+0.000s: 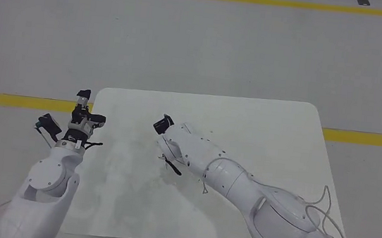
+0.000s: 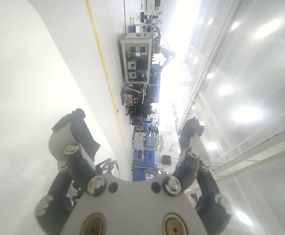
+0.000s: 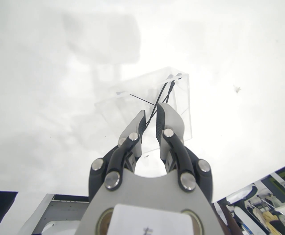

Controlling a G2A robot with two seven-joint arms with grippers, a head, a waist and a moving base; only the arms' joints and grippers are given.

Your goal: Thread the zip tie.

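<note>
1. The left arm (image 1: 49,181) and the right arm (image 1: 253,197) have smooth, rounded white shells with darker seams at the joints.
2. A thin pale cable (image 1: 324,198) loops beside the right arm's thick lower part.
3. The left gripper (image 2: 135,120) has a flat silver-grey plate, curved black link bars, round silver screws, two brass-coloured sunken bolts and black-tipped fingers.
4. The right gripper (image 3: 151,110) has a similar grey plate, black links with silver screws, silver fingers with ribbed black pads (image 3: 158,124), and a white label (image 3: 151,220).

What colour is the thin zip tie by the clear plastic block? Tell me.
Black. The thin plastic zip tie shows best in the right wrist view.
</note>
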